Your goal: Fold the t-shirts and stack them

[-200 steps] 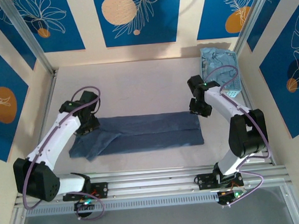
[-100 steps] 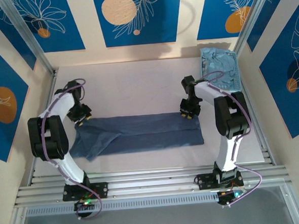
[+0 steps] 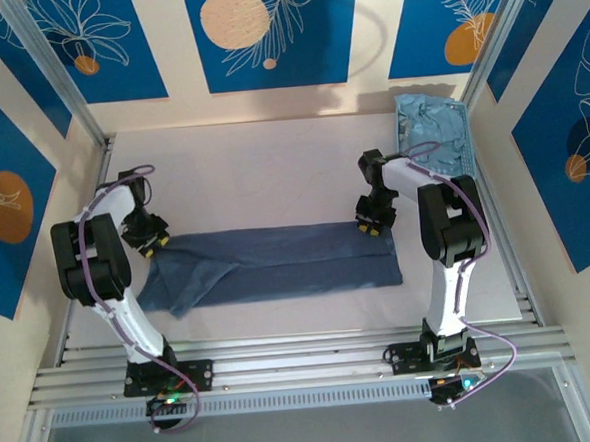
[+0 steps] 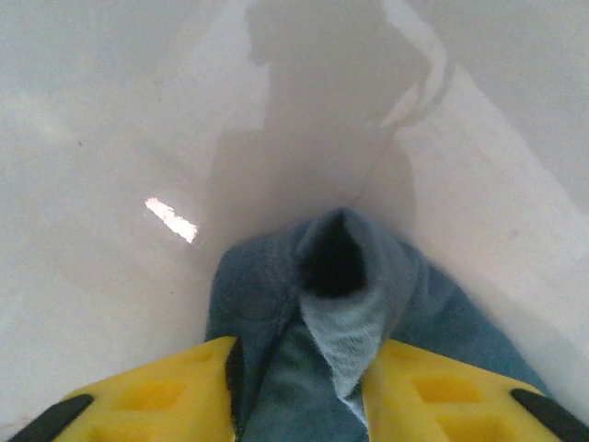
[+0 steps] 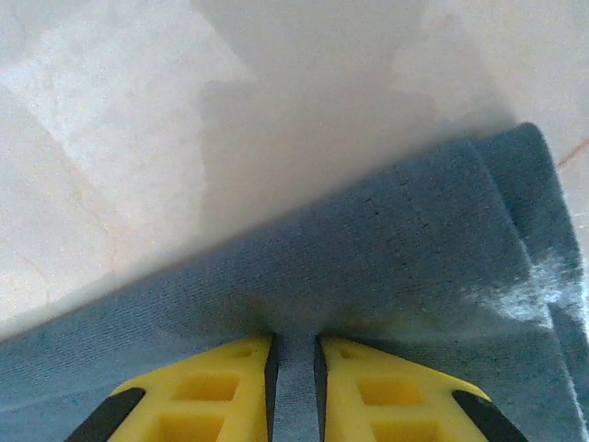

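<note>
A dark slate-blue t-shirt [image 3: 278,262] lies folded into a long strip across the middle of the table. My left gripper [image 3: 151,240] is at its far left corner. In the left wrist view that gripper [image 4: 304,391] is part open with a bunched fold of the slate-blue t-shirt [image 4: 267,295] between its yellow fingers [image 4: 156,401]. My right gripper [image 3: 372,224] is at the strip's far right corner. In the right wrist view that gripper [image 5: 294,387] is part open over the slate-blue t-shirt [image 5: 368,249]. Pale sky-blue t-shirts [image 3: 430,128] lie heaped at the back right.
The pale blue perforated basket [image 3: 464,135] holding the pale shirts stands in the back right corner, just behind my right arm. Metal frame posts and rails [image 3: 303,356] border the table. Bare tabletop [image 3: 262,173] stretches behind the folded strip.
The left gripper moved outward, the right one inward, and both came down onto the strip's far corners. The right gripper partly closed over the cloth. The left gripper shifted left along the shirt's far edge.
</note>
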Controlling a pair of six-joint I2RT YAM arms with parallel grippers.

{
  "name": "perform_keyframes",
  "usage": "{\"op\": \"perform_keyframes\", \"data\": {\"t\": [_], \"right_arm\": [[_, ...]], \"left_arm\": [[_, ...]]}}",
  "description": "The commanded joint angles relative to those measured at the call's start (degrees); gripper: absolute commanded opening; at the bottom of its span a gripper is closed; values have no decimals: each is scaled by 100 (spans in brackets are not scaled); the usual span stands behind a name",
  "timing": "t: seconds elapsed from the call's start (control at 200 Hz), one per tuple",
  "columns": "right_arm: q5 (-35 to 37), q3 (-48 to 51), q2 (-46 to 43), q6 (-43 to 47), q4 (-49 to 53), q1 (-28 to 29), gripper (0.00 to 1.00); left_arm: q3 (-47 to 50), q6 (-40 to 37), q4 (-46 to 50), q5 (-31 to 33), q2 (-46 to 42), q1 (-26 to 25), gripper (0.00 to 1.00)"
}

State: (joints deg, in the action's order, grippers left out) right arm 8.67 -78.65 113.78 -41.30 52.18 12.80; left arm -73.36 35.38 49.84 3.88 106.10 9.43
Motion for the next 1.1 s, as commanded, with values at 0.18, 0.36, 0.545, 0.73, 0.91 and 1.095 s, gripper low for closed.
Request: {"op": "perform_keyframes", "data": {"t": [0.18,0.36,0.545,0.73,0.91,1.095], "right_arm": [[-20,115,-748,419,-268,446,25],[-346,-18,-826,543,-264,641,25],[-434,-133,-1062,592,-213,663,27],[-522,-75,-1271,579,-202,695,28],[-515,41,-1335,544,-234,724,28],[-454,41,-1352,516,-243,729,28]], "left_arm": [[844,-76,221,-923,-1682,-828,43],[1301,-159,-558,-1534,-1417,-1550,32],[1648,-377,-732,-1594,-1084,-1736,37],[1774,-460,-920,-1345,-1115,-1837,40],[1779,-404,-716,-1345,-1244,-2014,26],[1939,-63,-274,-1391,-1654,-2154,2]]}}
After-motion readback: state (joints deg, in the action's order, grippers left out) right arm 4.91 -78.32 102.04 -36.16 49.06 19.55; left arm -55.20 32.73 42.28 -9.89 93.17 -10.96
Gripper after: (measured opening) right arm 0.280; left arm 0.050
